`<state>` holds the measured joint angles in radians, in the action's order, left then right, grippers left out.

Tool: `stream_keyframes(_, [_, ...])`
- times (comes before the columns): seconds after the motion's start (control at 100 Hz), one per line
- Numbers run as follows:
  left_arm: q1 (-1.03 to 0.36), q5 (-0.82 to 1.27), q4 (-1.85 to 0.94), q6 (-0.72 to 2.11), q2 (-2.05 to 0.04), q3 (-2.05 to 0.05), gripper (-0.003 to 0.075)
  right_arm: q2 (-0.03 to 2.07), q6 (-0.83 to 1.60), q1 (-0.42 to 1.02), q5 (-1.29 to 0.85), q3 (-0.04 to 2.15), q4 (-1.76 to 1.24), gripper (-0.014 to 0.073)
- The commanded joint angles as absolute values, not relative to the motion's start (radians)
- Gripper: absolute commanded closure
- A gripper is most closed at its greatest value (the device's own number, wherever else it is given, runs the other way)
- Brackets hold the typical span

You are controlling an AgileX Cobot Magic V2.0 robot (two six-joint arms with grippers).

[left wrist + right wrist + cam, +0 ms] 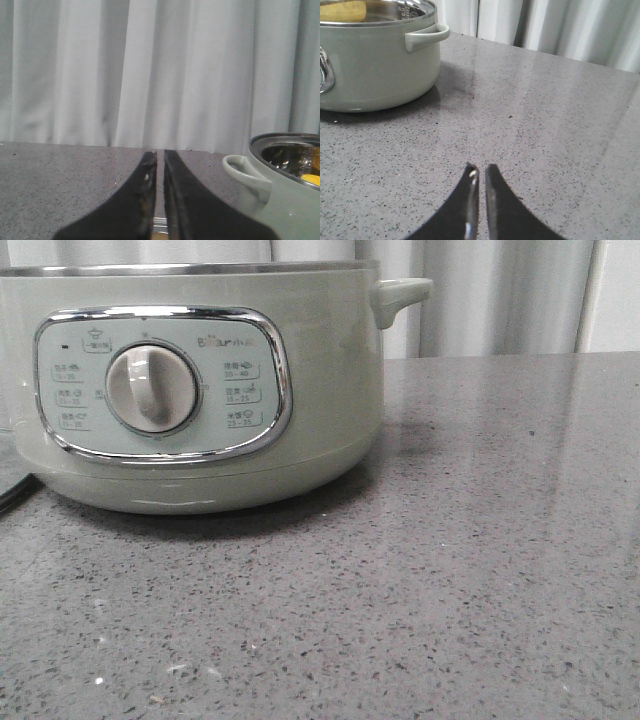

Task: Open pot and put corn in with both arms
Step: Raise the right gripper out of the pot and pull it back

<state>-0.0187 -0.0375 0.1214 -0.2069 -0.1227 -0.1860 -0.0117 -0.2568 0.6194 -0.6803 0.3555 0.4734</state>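
Pale-green enamel covers 1 pot, which stands uncovered on the left part of 1 grey speckled countertop. Its front carries 1 chrome-framed control panel with 1 grey-white dial at the centre, and 1 side handle juts from the steel rim toward the right. Inside the bright steel bowl lies 1 yellow corn cob, seen over the rim in both wrist views; only part of it shows in each. 1 white pleated curtain hangs behind the counter. The left gripper is held above the counter beside the pot's handle, its 2 black fingers nearly together with only a thin slit between them and nothing in that slit. The right gripper sits over bare countertop, well apart from the pot, its 2 fingers likewise drawn almost together and empty. Neither gripper touches the pot or the corn.
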Motion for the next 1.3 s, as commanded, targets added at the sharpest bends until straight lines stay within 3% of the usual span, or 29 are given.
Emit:
stream_keyframes(0.0, [-0.026, -0.111, 0.113, -0.216, -0.134, -0.213, 0.0741, -0.018, -0.256, 0.621, -0.61, 0.378, 0.511, 0.0641])
stream_keyframes(0.7, [-0.022, -0.1, 0.105, -0.214, -0.107, -0.177, 0.0741, -0.018, -0.256, 0.621, -0.61, 0.378, 0.511, 0.0641])
stream_keyframes(0.92, [-0.022, -0.095, -0.066, 0.097, -0.016, -0.068, 0.0741, -0.018, -0.256, 0.621, -0.61, 0.378, 0.511, 0.0641])
stream_keyframes(1.09, [-0.022, -0.083, -0.031, 0.104, 0.041, 0.011, 0.0741, -0.018, -0.256, 0.621, -0.61, 0.378, 0.511, 0.0641])
stream_keyframes(1.29, [-0.037, 0.15, -0.023, 0.074, 0.038, 0.01, 0.0741, -0.018, -0.256, 0.621, -0.61, 0.378, 0.511, 0.0641])
